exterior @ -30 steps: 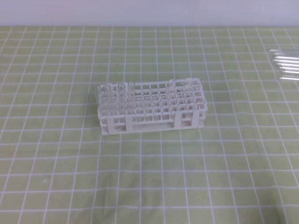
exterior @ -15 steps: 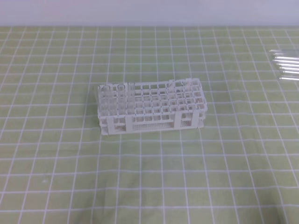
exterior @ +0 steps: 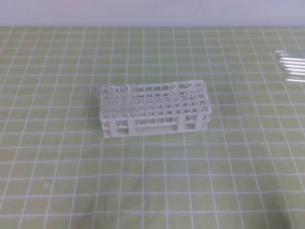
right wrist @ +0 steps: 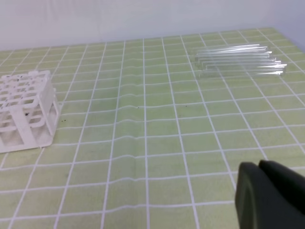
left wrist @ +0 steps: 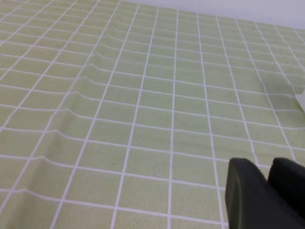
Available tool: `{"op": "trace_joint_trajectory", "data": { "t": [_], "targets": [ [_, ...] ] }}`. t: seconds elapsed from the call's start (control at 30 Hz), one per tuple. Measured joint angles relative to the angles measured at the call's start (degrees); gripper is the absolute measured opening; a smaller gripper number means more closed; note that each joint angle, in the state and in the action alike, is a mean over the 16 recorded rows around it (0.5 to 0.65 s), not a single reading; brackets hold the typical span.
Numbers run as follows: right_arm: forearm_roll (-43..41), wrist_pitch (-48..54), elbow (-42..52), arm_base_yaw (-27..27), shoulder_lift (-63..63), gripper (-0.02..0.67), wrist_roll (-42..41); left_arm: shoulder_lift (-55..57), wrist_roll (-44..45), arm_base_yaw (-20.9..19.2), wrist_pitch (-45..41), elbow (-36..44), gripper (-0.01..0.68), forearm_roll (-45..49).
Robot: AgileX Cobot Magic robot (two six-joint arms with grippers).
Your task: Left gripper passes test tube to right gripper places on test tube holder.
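I see one rack (exterior: 155, 110) mid-cloth (exterior: 152, 181), with three tubes standing at its 9 o'clock end. A tube bundle (exterior: 291, 67) lies at 2 o'clock; its count is unclear. Left gripper (left wrist: 267, 195) and right gripper (right wrist: 271, 195) hold nothing; their finger spread I cannot tell.

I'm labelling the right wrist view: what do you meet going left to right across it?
White plastic lattice test tube holder → bundle of clear glass tubes lying on the green checked cloth → black right pincer, at the bottom corner.
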State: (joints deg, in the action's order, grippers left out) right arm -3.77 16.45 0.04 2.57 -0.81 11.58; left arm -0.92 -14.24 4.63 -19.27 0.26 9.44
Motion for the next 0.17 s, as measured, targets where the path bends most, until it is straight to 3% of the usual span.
{"op": "trace_joint_trajectory", "data": {
  "t": [0.17],
  "targets": [
    [0.00, 0.00, 0.00, 0.00, 0.00, -0.002, 0.00, -0.38, -0.04, 0.04, 0.26, 0.16, 0.009, 0.04]
  ]
}}
